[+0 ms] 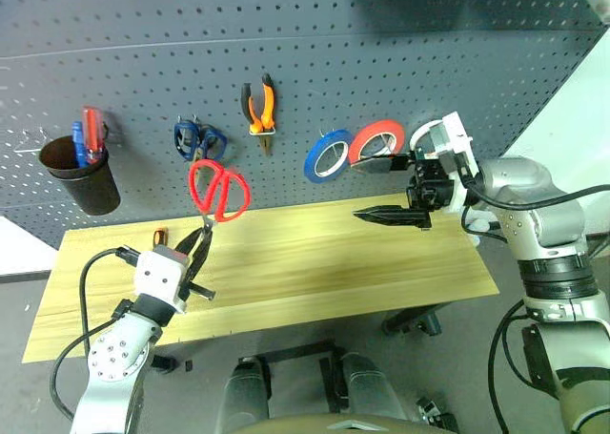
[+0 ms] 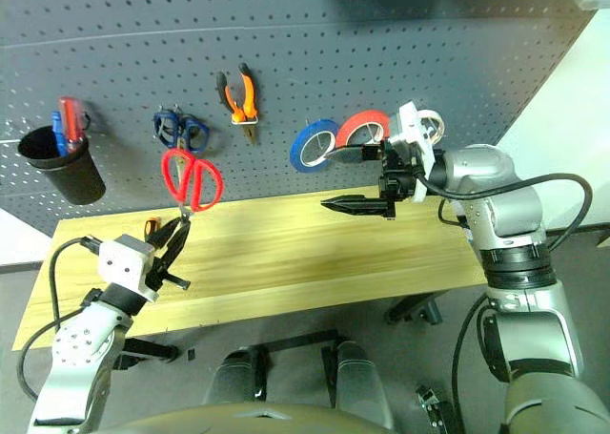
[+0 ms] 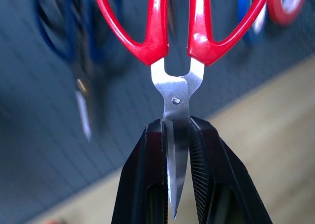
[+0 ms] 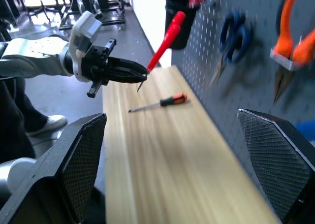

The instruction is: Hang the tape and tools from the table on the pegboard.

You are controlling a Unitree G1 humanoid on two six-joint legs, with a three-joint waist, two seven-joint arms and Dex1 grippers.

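Jaws of the left gripper (image 1: 200, 245) are pinching the steel blades of the red-handled scissors (image 1: 218, 190), handles pointing up toward the dark grey pegboard (image 1: 315, 62); right gripper (image 1: 389, 190) is hanging wide open, empty.

Glossy red plastic-handled scissors (image 3: 177, 47) with bright smooth steel blades; matt light wooden plank table (image 1: 315, 262); matt dark grey perforated pegboard (image 1: 315, 62).

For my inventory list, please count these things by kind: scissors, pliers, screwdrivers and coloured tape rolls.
Scissors: 2, the red-handled scissors in the left gripper, the blue-handled scissors on the pegboard.
Pliers: 1.
Screwdrivers: 3, the red screwdriver and the blue screwdriver in the black cup, the orange-and-black screwdriver on the table.
Coloured tape rolls: 2, the blue roll, the red roll.
Total: 8.
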